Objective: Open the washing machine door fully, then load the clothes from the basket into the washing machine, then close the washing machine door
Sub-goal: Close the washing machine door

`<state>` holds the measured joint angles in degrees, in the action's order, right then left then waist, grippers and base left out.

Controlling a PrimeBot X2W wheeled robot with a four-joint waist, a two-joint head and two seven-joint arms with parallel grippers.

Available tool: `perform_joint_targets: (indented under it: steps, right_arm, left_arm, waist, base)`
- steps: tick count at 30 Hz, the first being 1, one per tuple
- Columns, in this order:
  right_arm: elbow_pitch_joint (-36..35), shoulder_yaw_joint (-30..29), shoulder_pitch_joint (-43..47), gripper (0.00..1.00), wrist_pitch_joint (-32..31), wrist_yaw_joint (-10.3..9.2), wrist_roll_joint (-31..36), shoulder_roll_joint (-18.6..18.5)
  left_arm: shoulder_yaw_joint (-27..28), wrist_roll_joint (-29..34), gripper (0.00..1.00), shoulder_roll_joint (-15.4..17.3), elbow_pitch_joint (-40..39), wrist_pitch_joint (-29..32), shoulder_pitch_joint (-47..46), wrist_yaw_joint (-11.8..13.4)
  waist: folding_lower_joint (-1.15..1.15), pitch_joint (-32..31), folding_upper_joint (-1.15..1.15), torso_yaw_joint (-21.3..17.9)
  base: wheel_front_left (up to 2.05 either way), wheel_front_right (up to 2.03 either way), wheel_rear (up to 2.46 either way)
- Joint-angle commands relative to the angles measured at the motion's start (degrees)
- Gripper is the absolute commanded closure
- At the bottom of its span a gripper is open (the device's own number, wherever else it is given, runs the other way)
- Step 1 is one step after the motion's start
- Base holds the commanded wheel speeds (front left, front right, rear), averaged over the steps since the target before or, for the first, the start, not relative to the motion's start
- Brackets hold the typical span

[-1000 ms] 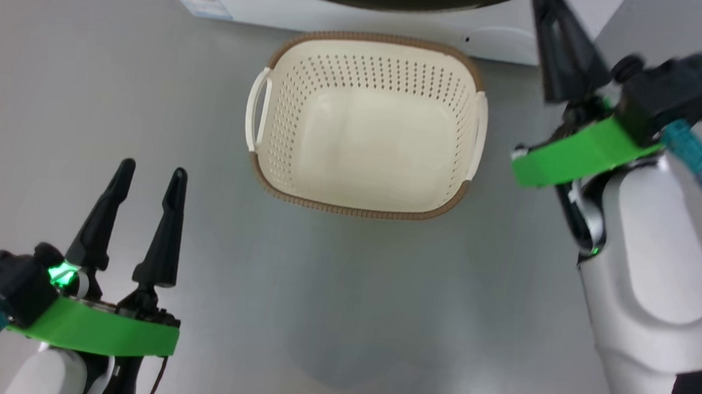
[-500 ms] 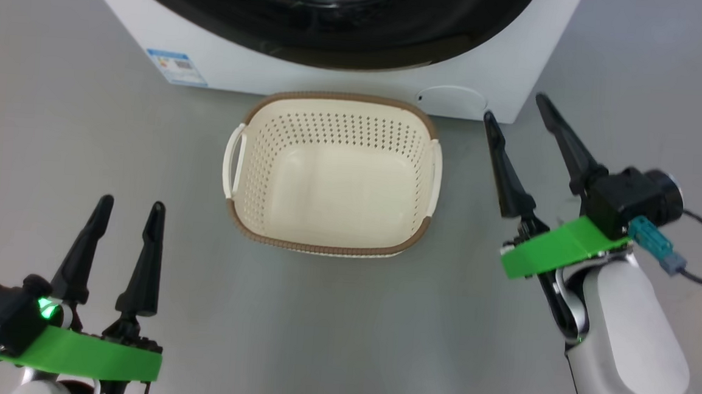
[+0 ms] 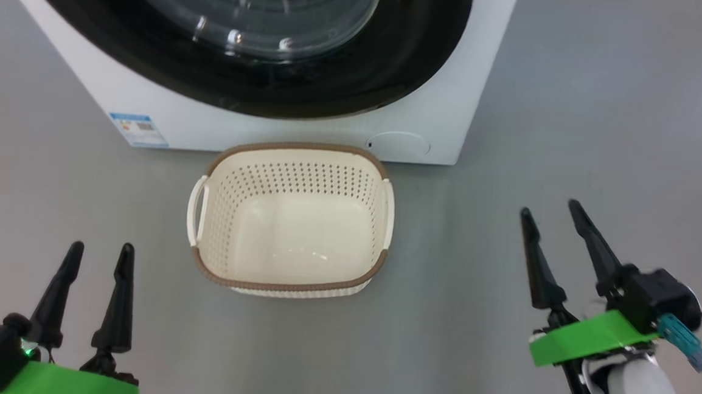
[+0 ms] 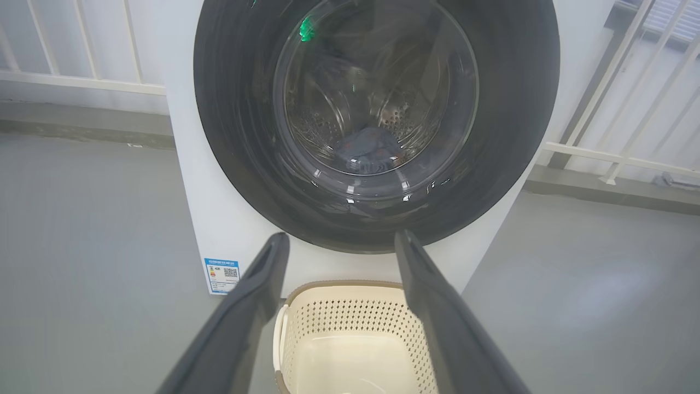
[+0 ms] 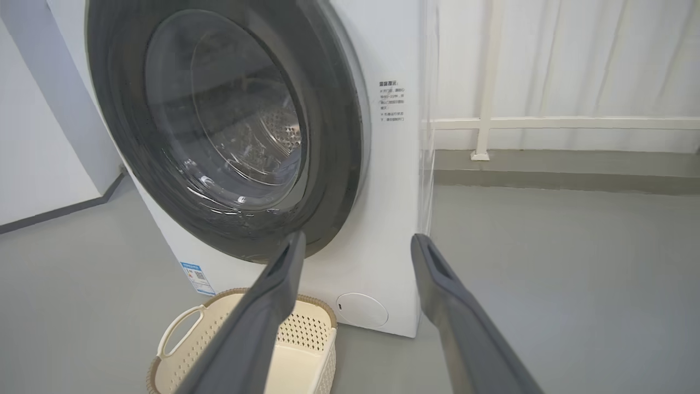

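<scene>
The washing machine (image 3: 435, 111) stands at the top of the head view. Its round black door (image 3: 170, 70) sits shut against the front. Through the glass in the left wrist view, the clothes (image 4: 367, 150) show as a bluish heap in the steel drum. The cream basket (image 3: 222, 213) stands on the floor right before the machine, with nothing in it. My left gripper (image 3: 101, 249) is open at the lower left, short of the basket. My right gripper (image 3: 550, 209) is open to the basket's right. Both wrist views look between open fingers at the door (image 4: 235, 109) (image 5: 333, 137).
Grey floor lies all around. A blue label (image 3: 137, 130) and a round white flap (image 3: 398, 145) mark the machine's lower front. White railing (image 5: 484, 123) runs behind the machine on the right, and a pale wall (image 5: 33, 164) stands on its left.
The head camera has swung up, so the machine and its door came into view. My right gripper went from shut, by the door's edge, to open and drawn back to the right. The left stayed open.
</scene>
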<state>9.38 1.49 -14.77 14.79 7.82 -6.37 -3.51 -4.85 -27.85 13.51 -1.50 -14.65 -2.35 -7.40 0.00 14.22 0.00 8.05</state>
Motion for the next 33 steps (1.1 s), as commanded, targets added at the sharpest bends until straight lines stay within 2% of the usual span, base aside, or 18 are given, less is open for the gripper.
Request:
perform_joint_targets:
  steps: [1, 9, 19, 33]
  right_arm:
    - [-2.2, 0.17, 1.78, 0.0, 0.21, -0.33, -1.79, 0.63]
    - [-4.04, -1.12, 6.9, 0.0, 0.21, -0.33, -3.39, 0.63]
    - [-5.76, -3.77, 13.37, 0.0, 0.21, -0.33, -4.81, 0.63]
    - [-7.53, -5.43, 18.02, 0.0, 0.21, -0.33, -4.82, 0.63]
  left_arm:
    - [2.87, 1.21, 0.0, 1.05, -0.65, -0.35, 0.08, -0.09]
    - [4.15, 3.36, 0.0, 0.18, 0.27, -0.35, 2.52, -0.09]
    - [5.31, 5.62, 0.0, -0.94, 1.45, -0.35, 4.86, -0.09]
    - [6.9, 8.3, 0.0, -2.02, 2.63, -0.35, 8.45, -0.09]
  waist:
    - [0.0, -2.91, 0.0, -2.58]
    - [0.0, -6.27, 0.0, -4.29]
    - [0.0, -9.48, 0.0, -3.77]
    - [0.0, -13.7, 0.0, -3.88]
  base:
    - [0.0, 0.0, 0.0]
    - [0.0, 0.0, 0.0]
    - [0.0, 0.0, 0.0]
    - [0.0, 0.0, 0.0]
